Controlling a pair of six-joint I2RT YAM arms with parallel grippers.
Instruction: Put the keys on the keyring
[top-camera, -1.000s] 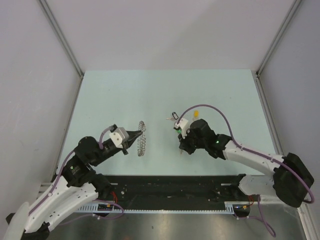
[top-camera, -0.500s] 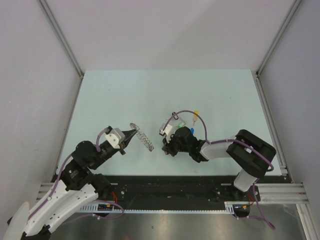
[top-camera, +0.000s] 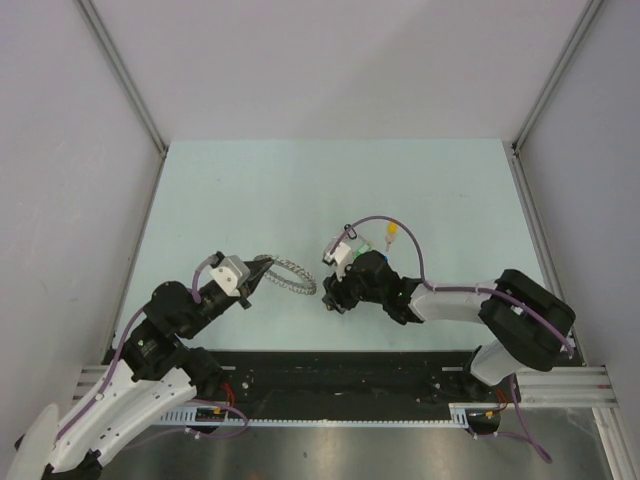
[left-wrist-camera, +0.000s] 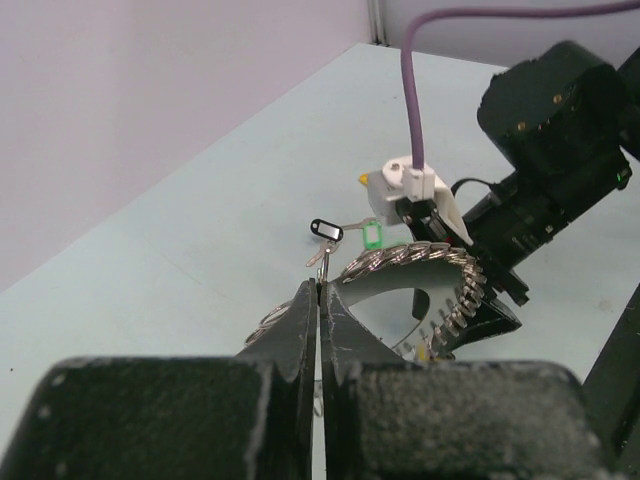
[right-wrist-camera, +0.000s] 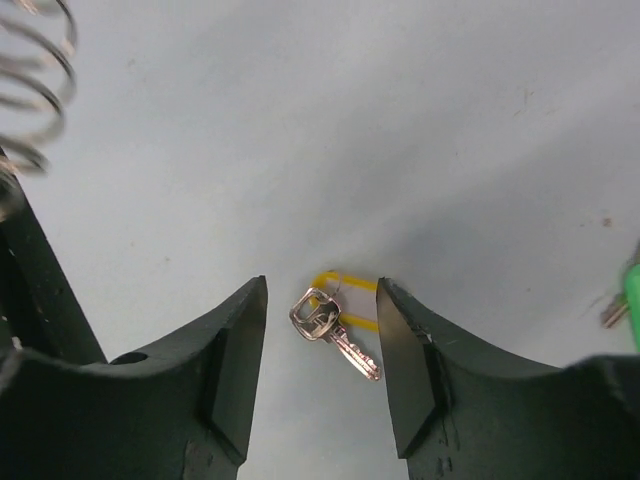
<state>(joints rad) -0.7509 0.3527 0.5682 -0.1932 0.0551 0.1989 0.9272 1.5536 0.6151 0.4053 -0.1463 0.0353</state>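
1. The right gripper (right-wrist-camera: 322, 292), closed a second ago, now stands parted just beside the keyring (top-camera: 290, 277); a yellow-tagged key (right-wrist-camera: 330, 328) lies on the table (top-camera: 300, 180) between its jaws, apparently dropped unthreaded
2. The left gripper (top-camera: 262, 270) stays pinched on the keyring
3. Other keys (left-wrist-camera: 350, 233) lie beyond the keyring
4. No writing is legible

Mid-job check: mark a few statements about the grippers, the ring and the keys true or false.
1. The left gripper is shut on the keyring. True.
2. The right gripper is clamped on a key. False: its jaws stand open, and the yellow-looped key lies unheld between them.
3. The black key hangs on the keyring. False: it lies on the table, apart from the ring.
4. The green key lies close to the black key. True.
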